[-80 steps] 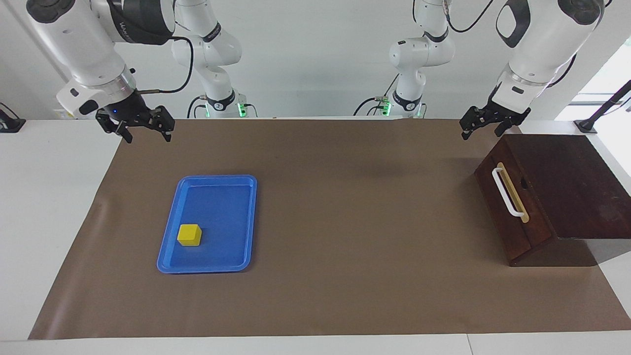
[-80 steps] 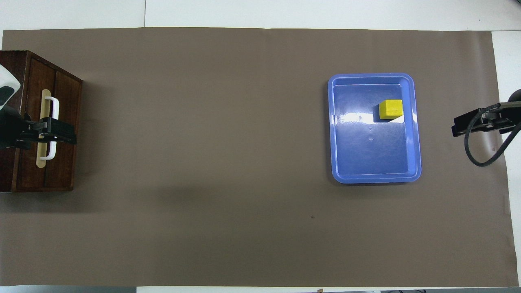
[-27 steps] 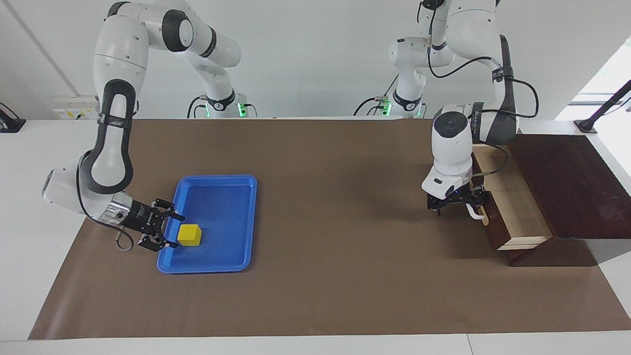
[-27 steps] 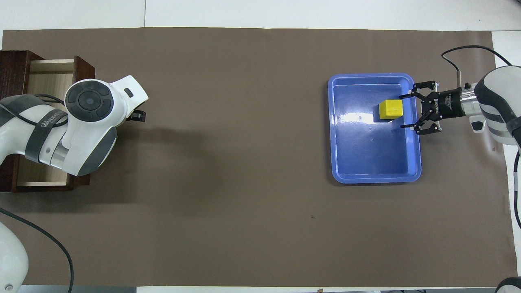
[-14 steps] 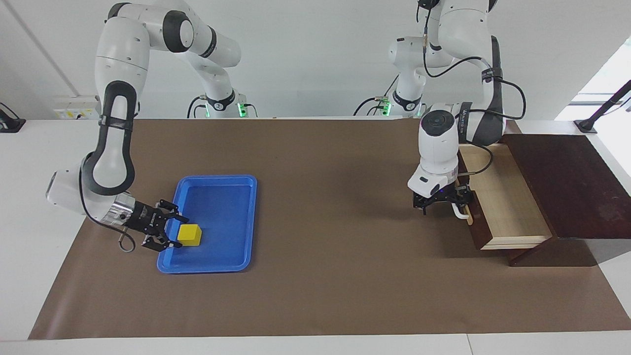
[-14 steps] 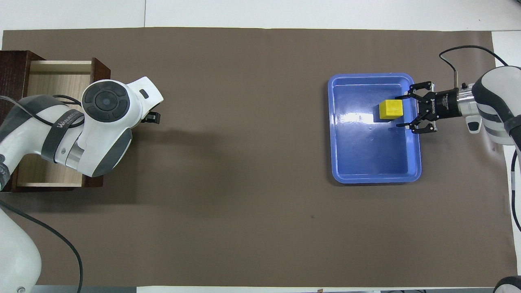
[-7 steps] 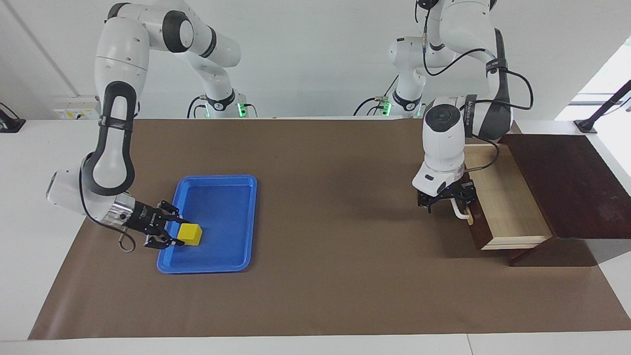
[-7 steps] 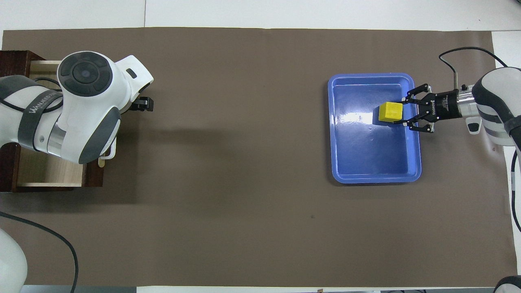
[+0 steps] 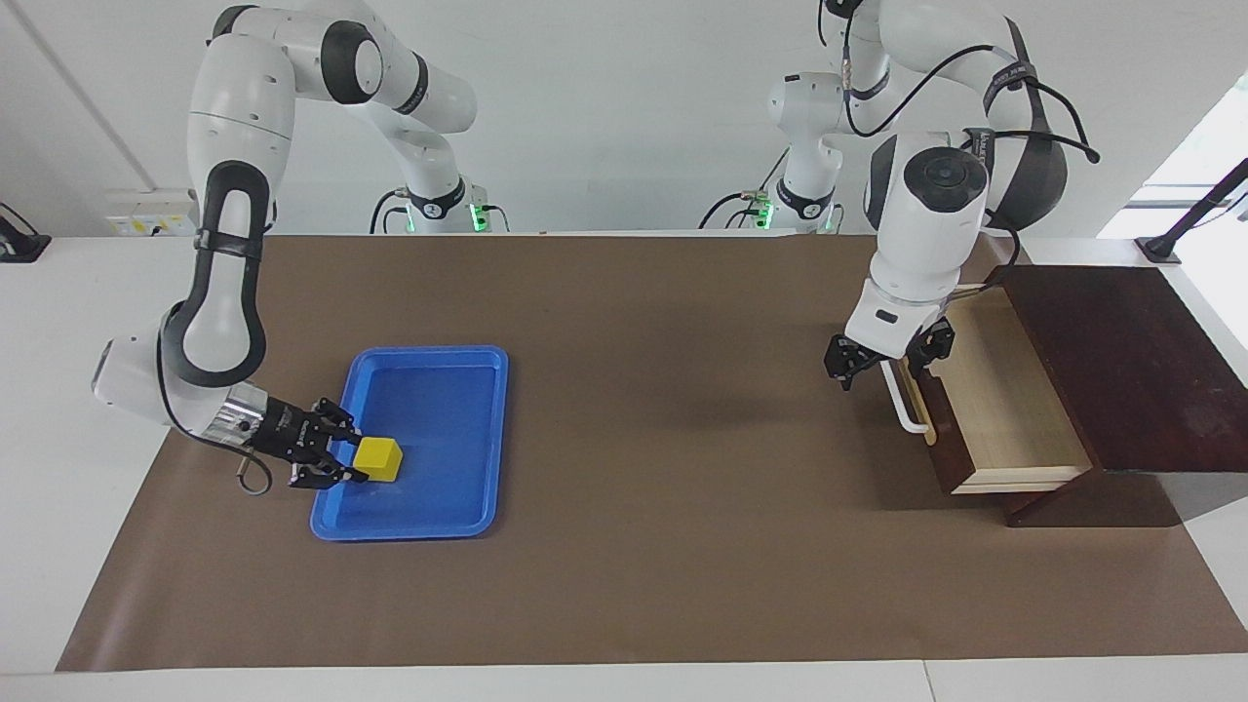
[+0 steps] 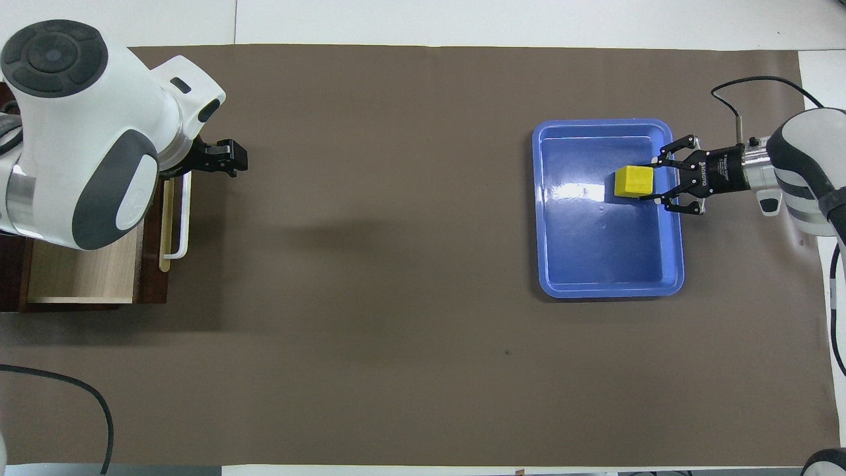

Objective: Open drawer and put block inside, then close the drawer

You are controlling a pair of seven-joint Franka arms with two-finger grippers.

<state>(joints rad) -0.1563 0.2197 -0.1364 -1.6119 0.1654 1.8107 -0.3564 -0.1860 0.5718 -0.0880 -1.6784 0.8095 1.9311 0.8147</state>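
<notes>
Closed on the block [image 9: 378, 459], the right end effector [image 9: 343, 458] lies low and slanted over the edge of the blue tray [image 9: 458, 512], its two fingertips pressed against opposite faces of the yellow cube; in the overhead view the fingers [image 10: 651, 161] bracket the block [image 10: 634, 181] from the tray rim's side. That block sits inside the tray, in the part farther from the robots and toward the right arm's end of the worktop [image 9: 624, 546], and whether it is lifted off the tray floor cannot be told. From the end effector the right arm runs back through a white wrist, up a long forearm and over to its base at the robots' edge. At the other end, the left end effector [image 9: 885, 358] hangs in the air with its fingers spread wide and nothing between them, just above the upper end of the white bar handle [image 9: 911, 417] and not gripping it. Below it the drawer [image 9: 994, 409] stands pulled well out of the dark wooden box [image 9: 1121, 370], its pale wood interior exposed and its dark front facing the middle of the worktop. A brown mat [image 10: 396, 297] covers the worktop under the tray and box, which stand well apart at opposite ends. In the overhead view the left arm's big white wrist hides much of the drawer [image 10: 79, 277].
</notes>
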